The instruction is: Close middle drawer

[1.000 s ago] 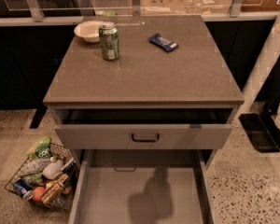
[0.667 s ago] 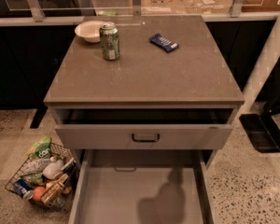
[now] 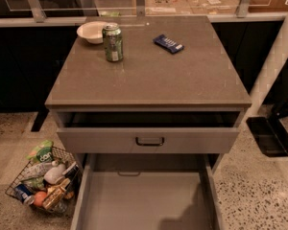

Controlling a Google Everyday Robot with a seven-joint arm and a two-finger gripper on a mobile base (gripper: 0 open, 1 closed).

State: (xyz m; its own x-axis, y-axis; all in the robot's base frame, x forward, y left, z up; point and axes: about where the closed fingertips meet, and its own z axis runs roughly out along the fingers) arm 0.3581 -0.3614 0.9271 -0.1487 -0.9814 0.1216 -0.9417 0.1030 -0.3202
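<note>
The grey cabinet [image 3: 149, 80] has its uppermost drawer [image 3: 149, 140] a little way out, with a small dark bar handle. Under it the middle drawer [image 3: 144, 200] is pulled far out toward me. Its plain grey inside is bare, and its front runs off the bottom of the view. A dark shadow lies on its floor at the lower right. The lowest drawer is hidden beneath it. My gripper is not in view.
On the cabinet top stand a white bowl [image 3: 92, 31], a green can [image 3: 113, 42] and a dark blue packet [image 3: 168, 43]. A wire basket [image 3: 45, 181] of groceries sits on the floor at the left. A white slanted bar [image 3: 276, 66] and a black tray-like thing [image 3: 266, 135] are at the right.
The shadow on the middle drawer's floor has slid to the right and down. The drawers and the things on top have not moved.
</note>
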